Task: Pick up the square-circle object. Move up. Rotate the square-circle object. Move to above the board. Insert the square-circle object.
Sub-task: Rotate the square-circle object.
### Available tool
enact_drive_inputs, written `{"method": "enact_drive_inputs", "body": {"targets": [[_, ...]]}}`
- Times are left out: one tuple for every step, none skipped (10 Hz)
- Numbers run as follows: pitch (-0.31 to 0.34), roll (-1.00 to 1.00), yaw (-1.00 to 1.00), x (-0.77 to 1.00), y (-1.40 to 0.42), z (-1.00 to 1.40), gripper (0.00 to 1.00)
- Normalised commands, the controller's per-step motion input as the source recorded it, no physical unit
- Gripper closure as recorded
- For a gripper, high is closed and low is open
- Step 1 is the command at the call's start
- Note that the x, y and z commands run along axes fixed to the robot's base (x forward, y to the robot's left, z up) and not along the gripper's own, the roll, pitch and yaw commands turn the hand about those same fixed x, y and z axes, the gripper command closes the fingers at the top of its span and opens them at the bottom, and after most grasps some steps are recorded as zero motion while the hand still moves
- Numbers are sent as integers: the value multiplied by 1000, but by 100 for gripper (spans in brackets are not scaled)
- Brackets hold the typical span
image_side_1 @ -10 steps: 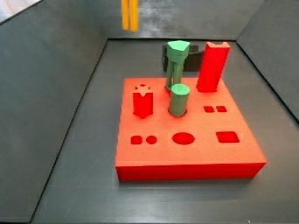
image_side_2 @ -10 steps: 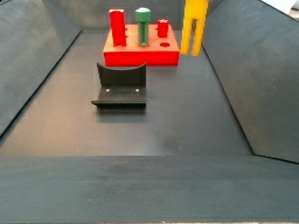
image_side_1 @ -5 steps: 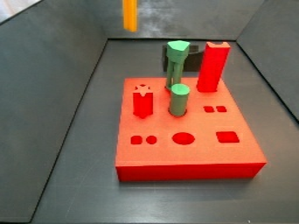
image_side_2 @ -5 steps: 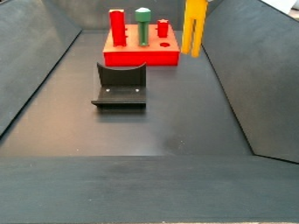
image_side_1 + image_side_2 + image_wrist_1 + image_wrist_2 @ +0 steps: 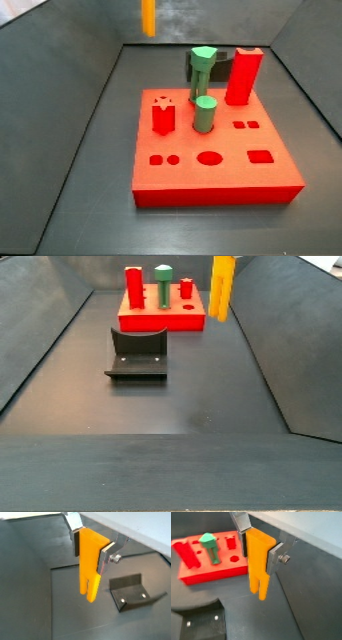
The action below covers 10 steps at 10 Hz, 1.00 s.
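My gripper (image 5: 91, 543) is shut on the square-circle object (image 5: 89, 566), a tall yellow-orange peg hanging upright with its two prongs pointing down. It shows in both wrist views (image 5: 259, 562) and in both side views (image 5: 148, 17) (image 5: 222, 286), held in the air. The silver fingers (image 5: 276, 558) clamp its upper part. The board (image 5: 214, 150), a flat red block with shaped holes, lies on the floor; in a side view the peg hangs just beside its right edge (image 5: 160, 318). It also shows in a wrist view (image 5: 211, 564).
On the board stand a red square pillar (image 5: 243, 76), a green hexagon-topped peg (image 5: 202, 72), a green round peg (image 5: 205, 113) and a short red star piece (image 5: 163, 115). The dark fixture (image 5: 136, 353) stands on the floor. Sloped dark walls enclose the floor.
The peg has turned clearly in both side views; nothing else has moved.
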Motion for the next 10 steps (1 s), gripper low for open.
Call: {"method": "enact_drive_inputs", "body": {"targets": [[-3,-5,-1000,21,3,-3,100],[-3,-6,-1000,19,6,-4,100],[-3,-6,-1000,19,6,-4,100],[-4,-7,-1000,19,8,-4,100],[-4,-7,-1000,18,9,-5,100],[-4,-8,-1000,18,10,-5,100],[-4,-8,-1000,18,10,-5,100],[-4,-9,-1000,18,11,-5,100],[-5,-10,-1000,17,11,-5,100],[-5,-11,-1000,17,12,-5,100]]}}
